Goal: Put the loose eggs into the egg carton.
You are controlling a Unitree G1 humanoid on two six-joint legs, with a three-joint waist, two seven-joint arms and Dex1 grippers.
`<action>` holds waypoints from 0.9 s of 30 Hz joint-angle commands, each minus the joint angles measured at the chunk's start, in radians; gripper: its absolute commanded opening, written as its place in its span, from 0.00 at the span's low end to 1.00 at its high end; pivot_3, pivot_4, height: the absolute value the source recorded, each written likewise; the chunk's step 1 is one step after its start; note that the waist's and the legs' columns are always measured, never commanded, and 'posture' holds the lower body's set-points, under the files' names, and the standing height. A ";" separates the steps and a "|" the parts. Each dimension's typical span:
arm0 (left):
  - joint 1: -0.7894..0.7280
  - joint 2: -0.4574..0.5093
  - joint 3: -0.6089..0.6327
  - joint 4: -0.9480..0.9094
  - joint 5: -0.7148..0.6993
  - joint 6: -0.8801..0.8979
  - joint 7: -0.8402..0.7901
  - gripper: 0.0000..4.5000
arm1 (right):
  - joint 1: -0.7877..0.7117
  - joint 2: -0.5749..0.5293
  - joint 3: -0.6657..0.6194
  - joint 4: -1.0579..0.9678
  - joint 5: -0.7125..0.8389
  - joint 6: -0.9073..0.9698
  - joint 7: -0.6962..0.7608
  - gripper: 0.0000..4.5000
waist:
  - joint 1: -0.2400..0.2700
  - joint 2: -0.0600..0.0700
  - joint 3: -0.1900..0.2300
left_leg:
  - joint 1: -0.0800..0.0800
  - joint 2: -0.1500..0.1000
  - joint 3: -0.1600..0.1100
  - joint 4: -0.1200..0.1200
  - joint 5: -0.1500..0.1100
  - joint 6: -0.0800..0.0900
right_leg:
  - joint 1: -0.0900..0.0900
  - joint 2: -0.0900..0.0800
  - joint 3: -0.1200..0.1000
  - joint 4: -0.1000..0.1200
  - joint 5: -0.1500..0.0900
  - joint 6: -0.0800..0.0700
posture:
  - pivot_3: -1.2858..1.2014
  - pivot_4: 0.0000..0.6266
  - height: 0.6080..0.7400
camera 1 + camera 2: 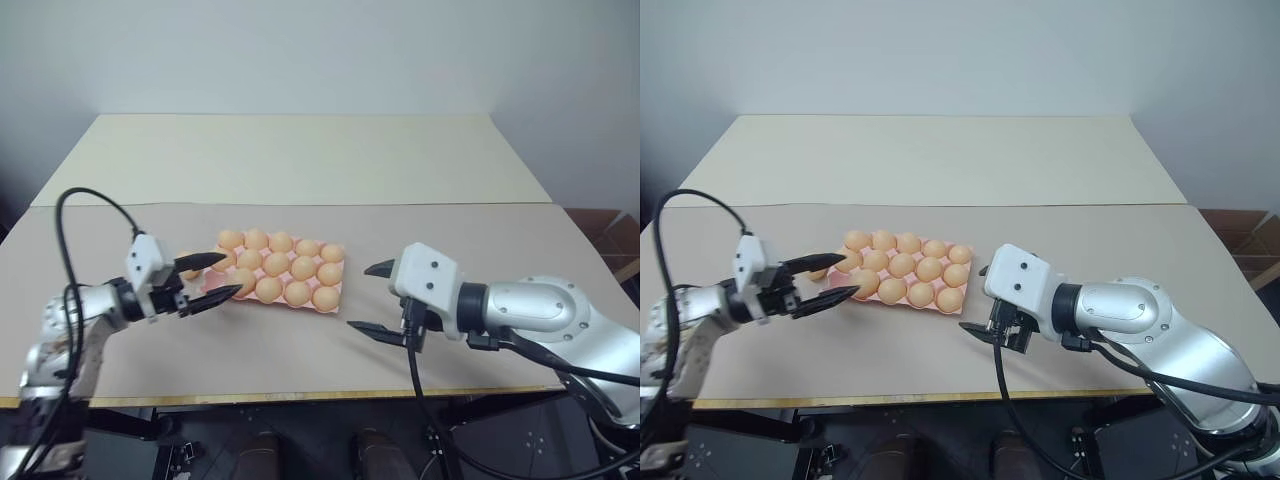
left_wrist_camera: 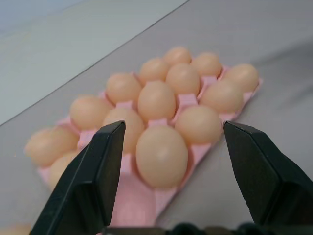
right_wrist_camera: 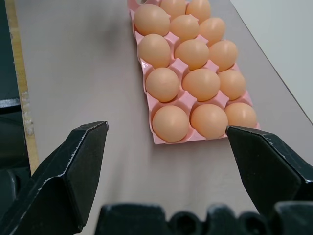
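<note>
Head view: egg carton (image 1: 283,291) nearly full; both fingers wide, empty.

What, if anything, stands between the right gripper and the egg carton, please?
Nothing visible does. The right gripper hangs open and empty off the right end of the egg carton, and only bare table lies between them. The cups at that end already hold eggs.
</note>
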 commanded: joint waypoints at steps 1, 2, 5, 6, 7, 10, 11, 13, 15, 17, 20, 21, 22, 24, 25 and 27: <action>0.109 0.066 0.133 -0.096 -0.002 0.022 0.018 0.77 | -0.018 -0.008 -0.031 0.003 0.016 -0.040 0.029 1.00 | 0.002 0.000 0.000 | 0.000 0.000 0.000 0.000 0.000 0.000 | 0.000 0.000 0.000 0.000 0.000 0.000 | 0.52 0.24 1.00; 0.146 0.078 0.167 -0.116 -0.011 0.033 0.020 0.77 | -0.020 -0.009 -0.029 0.008 0.015 -0.045 0.036 1.00 | 0.003 0.000 0.000 | 0.000 0.000 0.000 0.000 0.000 0.000 | 0.000 -0.001 0.000 0.000 0.000 0.000 | 0.52 0.24 1.00; 0.267 0.093 0.287 -0.179 -0.013 0.060 0.036 0.77 | -0.029 -0.009 -0.014 0.030 0.009 -0.071 0.062 1.00 | 0.003 0.000 0.000 | 0.000 0.000 0.000 0.000 0.000 0.000 | 0.000 -0.001 0.000 -0.001 0.000 0.000 | 0.52 0.24 1.00; 0.298 0.094 0.318 -0.195 -0.009 0.068 0.044 0.77 | -0.033 -0.008 -0.009 0.037 0.008 -0.079 0.069 1.00 | 0.005 0.000 0.000 | 0.000 0.000 0.000 0.000 0.000 0.000 | 0.000 -0.001 0.000 -0.001 0.000 0.000 | 0.52 0.24 1.00; 0.339 0.091 0.360 -0.215 -0.008 0.079 0.048 0.77 | -0.038 -0.007 -0.002 0.045 0.006 -0.088 0.078 1.00 | 0.006 0.000 0.000 | 0.000 0.000 0.000 0.000 0.000 0.000 | 0.000 -0.001 0.000 -0.001 0.000 0.000 | 0.52 0.24 1.00; 0.451 0.076 0.464 -0.266 -0.003 0.104 0.051 0.77 | -0.048 -0.003 0.017 0.066 -0.001 -0.116 0.101 1.00 | 0.005 0.000 0.000 | 0.000 0.000 0.000 0.000 0.000 0.000 | 0.000 -0.001 0.000 -0.001 0.000 0.000 | 0.52 0.24 1.00; 0.486 0.071 0.498 -0.282 -0.003 0.114 0.052 0.77 | -0.052 -0.002 0.021 0.073 -0.002 -0.126 0.111 1.00 | 0.005 0.000 0.000 | 0.000 0.000 0.000 0.000 0.000 0.000 | 0.000 -0.001 0.000 -0.001 0.000 0.000 | 0.52 0.24 1.00; 0.535 0.065 0.547 -0.307 -0.005 0.132 0.056 0.77 | -0.054 -0.001 0.027 0.081 -0.004 -0.140 0.125 1.00 | 0.006 0.000 0.000 | 0.000 0.000 0.001 0.000 0.000 0.000 | 0.000 -0.001 0.000 -0.001 0.000 0.000 | 0.52 0.24 1.00; 0.589 0.053 0.616 -0.339 -0.005 0.151 0.061 0.77 | -0.057 -0.002 0.033 0.097 -0.001 -0.159 0.151 1.00 | 0.007 0.000 0.000 | 0.000 0.000 0.001 0.000 0.000 0.000 | 0.001 -0.001 -0.001 -0.001 0.000 0.000 | 0.52 0.24 1.00; 0.635 0.034 0.676 -0.371 -0.016 0.163 0.059 0.77 | -0.060 -0.007 0.039 0.119 -0.006 -0.181 0.178 1.00 | 0.006 0.000 0.000 | 0.001 0.000 0.002 0.000 0.000 0.000 | 0.001 -0.001 -0.001 -0.002 0.000 0.000 | 0.52 0.24 1.00; 0.676 0.001 0.724 -0.413 -0.026 0.172 0.070 0.77 | -0.068 -0.011 0.053 0.161 -0.026 -0.217 0.210 1.00 | 0.007 0.000 0.000 | 0.001 0.000 0.003 0.000 0.000 0.000 | 0.001 -0.001 -0.001 -0.002 0.000 0.000 | 0.52 0.24 1.00; 0.687 -0.010 0.734 -0.427 -0.029 0.176 0.073 0.77 | -0.073 -0.013 0.061 0.175 -0.037 -0.231 0.221 1.00 | 0.008 0.000 0.000 | 0.001 0.000 0.004 0.000 0.000 0.000 | 0.002 -0.001 -0.001 -0.002 0.000 0.000 | 0.52 0.24 1.00; 0.697 -0.019 0.742 -0.440 -0.030 0.178 0.076 0.77 | -0.077 -0.013 0.066 0.186 -0.045 -0.243 0.230 1.00 | 0.007 0.000 0.000 | 0.001 0.000 0.004 0.000 0.000 0.000 | 0.002 -0.001 -0.001 -0.002 0.000 0.000 | 0.52 0.24 1.00; 0.715 -0.038 0.758 -0.463 -0.044 0.196 0.088 0.77 | -0.085 -0.008 0.074 0.206 -0.057 -0.262 0.246 1.00 | 0.006 0.000 0.000 | 0.001 0.000 0.005 0.000 0.000 0.000 | 0.002 -0.001 -0.001 -0.002 0.000 0.000 | 0.52 0.24 1.00; 0.723 -0.045 0.767 -0.473 -0.056 0.208 0.093 0.77 | -0.089 -0.005 0.078 0.214 -0.062 -0.271 0.253 1.00 | 0.006 0.000 0.000 | 0.001 0.000 0.005 0.000 0.000 0.000 | 0.002 -0.001 -0.001 -0.002 0.000 0.000 | 0.52 0.24 1.00; 0.740 -0.057 0.785 -0.491 -0.087 0.238 0.096 0.81 | -0.096 0.003 0.088 0.229 -0.072 -0.285 0.263 1.00 | 0.006 0.000 0.000 | 0.001 0.000 0.005 0.000 0.000 0.000 | 0.002 0.000 -0.001 -0.002 0.000 0.000 | 0.52 0.24 1.00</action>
